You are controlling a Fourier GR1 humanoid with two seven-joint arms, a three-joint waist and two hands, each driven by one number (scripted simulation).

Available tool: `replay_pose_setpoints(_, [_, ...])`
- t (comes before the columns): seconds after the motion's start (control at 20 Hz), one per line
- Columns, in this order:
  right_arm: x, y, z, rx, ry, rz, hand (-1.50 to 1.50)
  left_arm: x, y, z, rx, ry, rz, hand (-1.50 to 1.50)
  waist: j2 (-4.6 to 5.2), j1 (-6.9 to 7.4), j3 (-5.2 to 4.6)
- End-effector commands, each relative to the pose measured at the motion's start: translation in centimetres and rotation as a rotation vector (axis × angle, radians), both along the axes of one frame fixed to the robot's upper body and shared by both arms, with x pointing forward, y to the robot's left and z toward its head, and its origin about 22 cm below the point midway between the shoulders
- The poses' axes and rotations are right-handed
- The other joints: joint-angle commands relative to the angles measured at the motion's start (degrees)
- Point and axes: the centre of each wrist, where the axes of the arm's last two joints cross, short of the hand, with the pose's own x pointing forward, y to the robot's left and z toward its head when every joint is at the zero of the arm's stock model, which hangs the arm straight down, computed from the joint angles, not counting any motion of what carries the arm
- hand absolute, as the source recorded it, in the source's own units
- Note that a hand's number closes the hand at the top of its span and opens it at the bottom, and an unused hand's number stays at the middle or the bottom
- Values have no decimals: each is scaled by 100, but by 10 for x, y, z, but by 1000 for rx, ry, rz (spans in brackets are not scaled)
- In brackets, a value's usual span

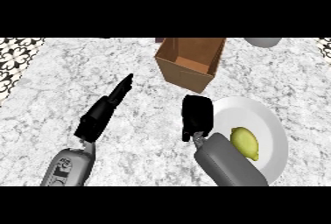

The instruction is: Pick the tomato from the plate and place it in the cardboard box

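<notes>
We see no tomato; what lies on the white plate (pixel 268 120) is a yellow-green lemon (pixel 245 142), resting on the plate's lower half, just beside our right forearm (pixel 229 164), which crosses the plate's left edge from below. Our right hand (pixel 197 116) sits at the plate's left rim, above and left of the lemon and apart from it; it shows as a dark, compact block with its fingers turned downward, and we cannot tell whether they are curled or whether anything is inside them. The open cardboard box (pixel 191 61) stands on the bench (pixel 142 131) just above that hand, tilted so that its brown inside faces us, its near corner close to the hand's upper edge but not touching it. Farther out, our left hand (pixel 103 111) lies well to the left of the box and plate, over bare marble bench, its fingers straight and pointing up and to the right, holding nothing. A grey rounded object (pixel 262 41) shows at the upper edge to the right of the box, and patterned black-and-white tiles (pixel 16 61) border the bench at the left.
</notes>
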Motion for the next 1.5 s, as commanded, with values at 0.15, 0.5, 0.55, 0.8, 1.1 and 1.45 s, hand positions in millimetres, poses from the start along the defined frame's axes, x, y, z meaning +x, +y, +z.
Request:
replay_pose_setpoints(0.15, [-19,71,34,-31,-220,-22,150,1,-19,1,-3,-3,-7,0,10,28,21])
replay_pose_setpoints(0.5, [-56,113,113,23,-320,69,150,5,-7,-6,6,13,25,0,-45,-94,12])
replay_pose_setpoints(0.55, [-50,117,134,50,-342,83,150,-2,2,-7,-4,6,24,0,-47,-69,12])
replay_pose_setpoints(0.8, [-62,124,173,171,-452,52,150,-4,18,-9,27,6,30,0,-81,-133,9])
replay_pose_setpoints(1.1, [-52,124,196,241,-517,-19,150,-5,18,-11,8,1,28,0,-59,-211,8])
replay_pose_setpoints(1.45, [-20,121,219,196,-540,-123,150,-7,20,-9,-10,0,67,0,-46,-274,11])
